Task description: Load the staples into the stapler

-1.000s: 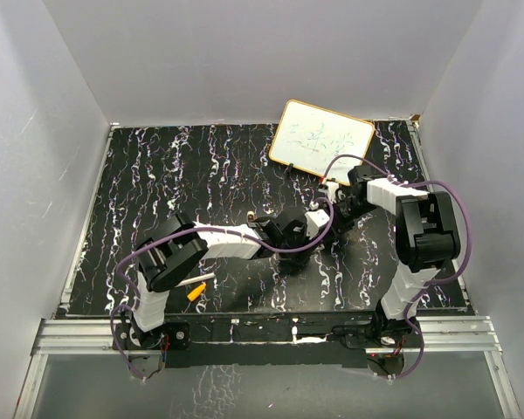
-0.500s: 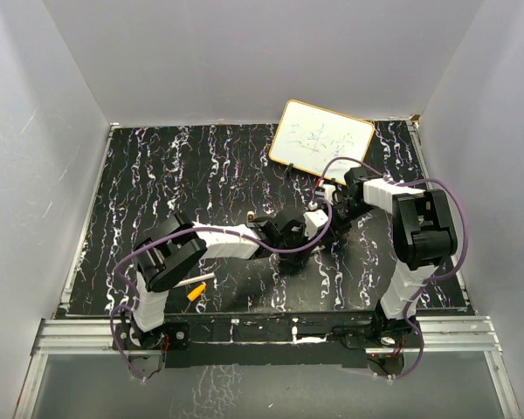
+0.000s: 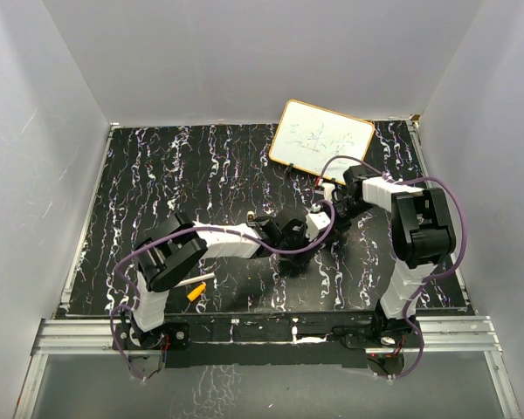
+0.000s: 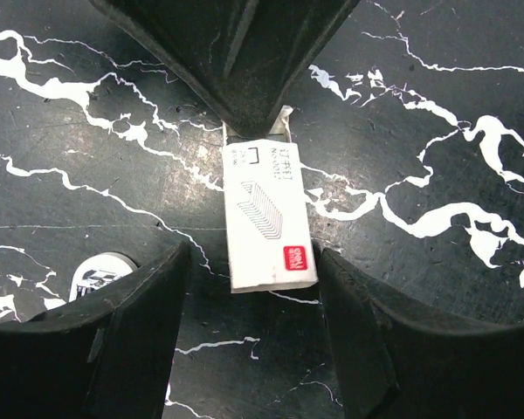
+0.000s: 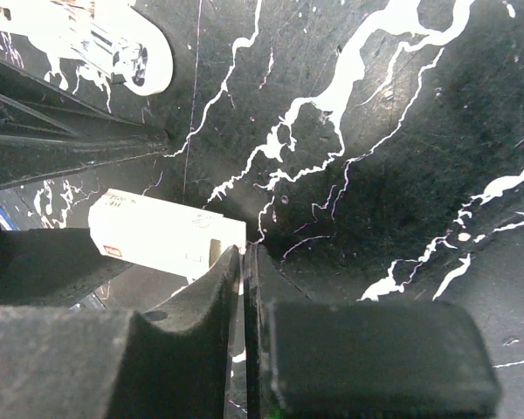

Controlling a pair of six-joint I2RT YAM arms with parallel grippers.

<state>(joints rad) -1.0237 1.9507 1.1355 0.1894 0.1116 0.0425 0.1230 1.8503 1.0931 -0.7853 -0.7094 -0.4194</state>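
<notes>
**Marble tabletop, box held at one end only**

Black, white-veined table [image 3: 157,192] lies under both my hands. My left hand [image 4: 251,257] is spread apart, with a finger on each side of the little white box [image 4: 266,218] and touching neither side. My right hand [image 5: 243,250] meets the box from the opposite end, fingers pressed together. I judge they pinch a thin flap there.

With my left hand this loose, a pull from the right would likely drag the whole box along instead of opening it. A sharp tug could tear the flap or scatter staples across the table.

The box's top shows a drawing of a staple strip and a red mark. It looks partly open at the end by my right hand, but no staples show, so I cannot tell what it holds.

Just beside one left finger peeps a small white rounded thing with dark print. I take it for the stapler [image 4: 100,272], though too little shows.

Further out, an orange piece [image 3: 195,293] and a white stick [image 3: 199,280] lie by my left arm's base. A whiteboard [image 3: 321,140] rests at the far right.
</notes>
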